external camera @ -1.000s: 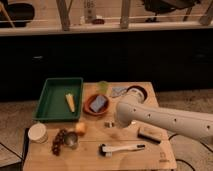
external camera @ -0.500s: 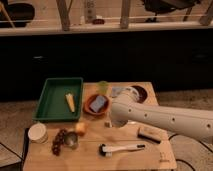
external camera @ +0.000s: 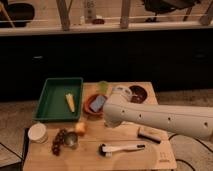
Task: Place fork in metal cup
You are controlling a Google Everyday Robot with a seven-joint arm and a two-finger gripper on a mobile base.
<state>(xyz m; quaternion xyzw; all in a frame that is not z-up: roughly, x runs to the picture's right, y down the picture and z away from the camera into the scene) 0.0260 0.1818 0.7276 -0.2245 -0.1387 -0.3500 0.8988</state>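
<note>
The metal cup (external camera: 71, 140) is a small shiny grey cylinder near the table's front left, beside dark grapes (external camera: 59, 141). My white arm reaches in from the right across the wooden table (external camera: 125, 160). My gripper (external camera: 109, 120) is at the arm's left end, over the middle of the table, up and to the right of the metal cup and apart from it. The fork does not show; I cannot tell whether the gripper holds it.
A green tray (external camera: 50, 102) with a yellow item stands at the left. A white tub (external camera: 37, 132), an orange fruit (external camera: 80, 128), a brown bowl with a blue thing (external camera: 96, 104), a pale green cup (external camera: 103, 86), a dark bowl (external camera: 138, 92) and a white-handled brush (external camera: 121, 148) lie around.
My arm's end has moved a little to the left over the table, closer to the orange fruit and the metal cup. Nothing on the table has moved.
</note>
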